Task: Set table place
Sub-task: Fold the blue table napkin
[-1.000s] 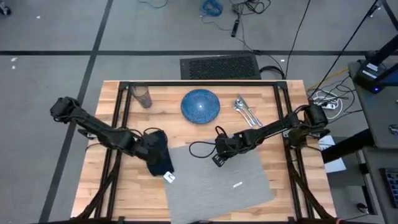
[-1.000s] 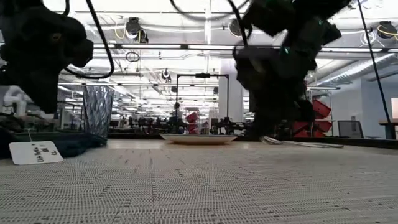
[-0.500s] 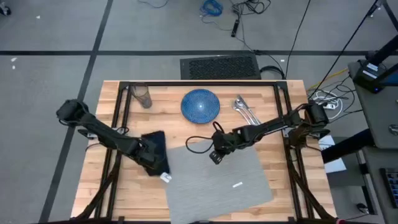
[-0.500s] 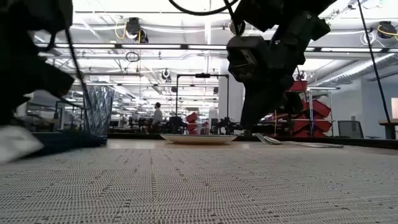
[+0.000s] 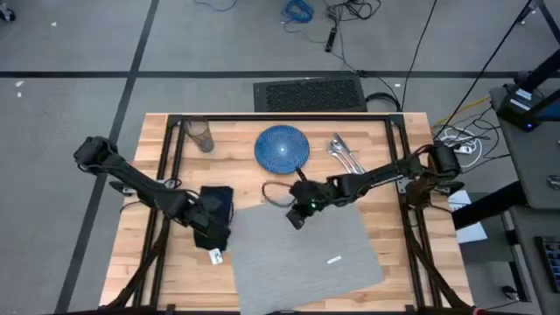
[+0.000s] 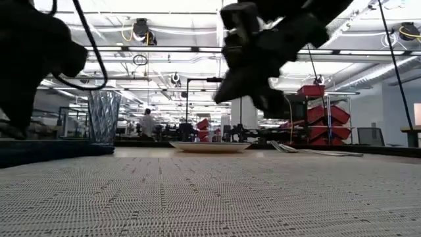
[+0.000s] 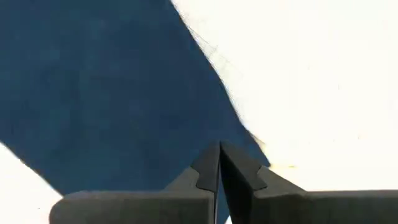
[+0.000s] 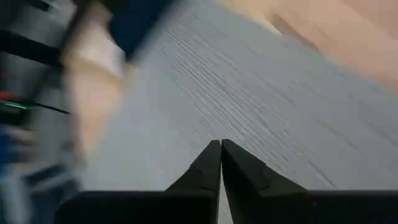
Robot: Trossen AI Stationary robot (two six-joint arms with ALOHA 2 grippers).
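The left gripper (image 5: 213, 229), fingers pressed together, is pinching the navy napkin (image 5: 216, 210) just left of the grey placemat (image 5: 306, 254). The right gripper (image 5: 296, 216) is hovering above the middle of the mat's far edge, empty, fingers together.

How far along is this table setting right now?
Done: the large grey woven placemat lies flat on the wooden table.

In hand: the left gripper, fingers together, is on the navy cloth napkin at the mat's left edge; the right gripper hovers shut over the mat.

Left: blue speckled plate, silver cutlery and clear glass sit off the mat.
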